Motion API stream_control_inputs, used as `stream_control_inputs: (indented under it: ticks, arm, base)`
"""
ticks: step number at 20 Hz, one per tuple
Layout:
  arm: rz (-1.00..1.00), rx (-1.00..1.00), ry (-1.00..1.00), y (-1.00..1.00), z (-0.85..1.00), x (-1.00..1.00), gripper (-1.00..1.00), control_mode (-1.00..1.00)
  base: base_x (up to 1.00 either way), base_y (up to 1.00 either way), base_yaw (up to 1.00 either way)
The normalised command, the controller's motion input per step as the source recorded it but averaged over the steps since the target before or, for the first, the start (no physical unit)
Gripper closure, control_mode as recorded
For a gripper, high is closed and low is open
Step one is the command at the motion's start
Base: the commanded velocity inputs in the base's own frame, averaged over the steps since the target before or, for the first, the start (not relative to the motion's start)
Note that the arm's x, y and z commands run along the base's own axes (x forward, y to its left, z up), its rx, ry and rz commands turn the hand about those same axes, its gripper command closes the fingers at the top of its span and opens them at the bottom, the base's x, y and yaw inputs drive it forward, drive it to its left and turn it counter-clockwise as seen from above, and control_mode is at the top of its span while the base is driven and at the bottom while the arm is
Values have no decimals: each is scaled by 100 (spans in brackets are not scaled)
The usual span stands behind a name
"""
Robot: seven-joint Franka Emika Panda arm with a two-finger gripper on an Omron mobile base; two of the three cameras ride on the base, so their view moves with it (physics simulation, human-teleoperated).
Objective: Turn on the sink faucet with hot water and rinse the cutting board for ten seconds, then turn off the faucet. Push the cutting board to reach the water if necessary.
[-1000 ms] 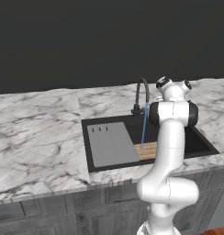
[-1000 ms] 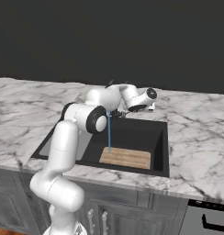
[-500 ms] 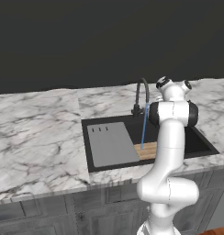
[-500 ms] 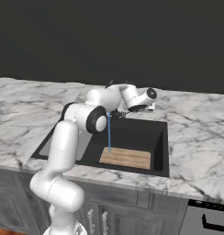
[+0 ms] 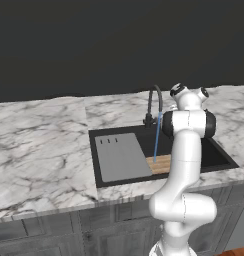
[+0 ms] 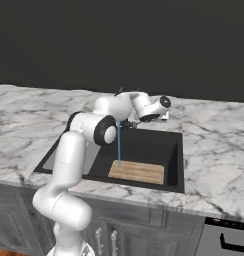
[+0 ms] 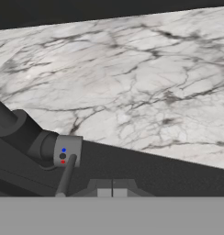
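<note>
While the water (image 6: pixel 118 145) falls as a thin blue stream from the faucet (image 5: pixel 155 102) onto the left end of the cutting board (image 6: pixel 137 172), the white arm rises from its base in front of the counter, bends at a dark elbow joint above the front of the sink (image 6: pixel 176 165), and reaches back and to the right so that its hand lies low over the rear rim. The gripper (image 6: pixel 165 117) sits at the far end of that reach, just beside the faucet's base, level with the marble countertop (image 6: pixel 219 145) behind the basin. Seen from the hand, the faucet's base (image 7: pixel 31 140) stands at the left with its small lever (image 7: pixel 65 176) slanting down and to the left, and the fingertips (image 7: pixel 103 189) show close together at the bottom edge; whether they are pressed fully together or touch the lever cannot be told. The tan board lies flat on the sink floor near the front wall, its long side along that wall. A plain grey panel (image 5: pixel 121 156) with three small slots lies in the left half of the basin, its right edge touching or just beside the board.
</note>
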Motion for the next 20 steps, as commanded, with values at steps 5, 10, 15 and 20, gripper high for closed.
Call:
stream_control_inputs:
  ticks: [5,10,15,20]
  arm:
    - [0,0,0,0,0,0,100,-100]
    - [0,0,0,0,0,0,100,-100]
    - [0,0,0,0,0,0,100,-100]
    - [0,0,0,0,0,0,100,-100]
  base:
    - [0,0,0]
    - [0,0,0]
    - [0,0,0]
    - [0,0,0]
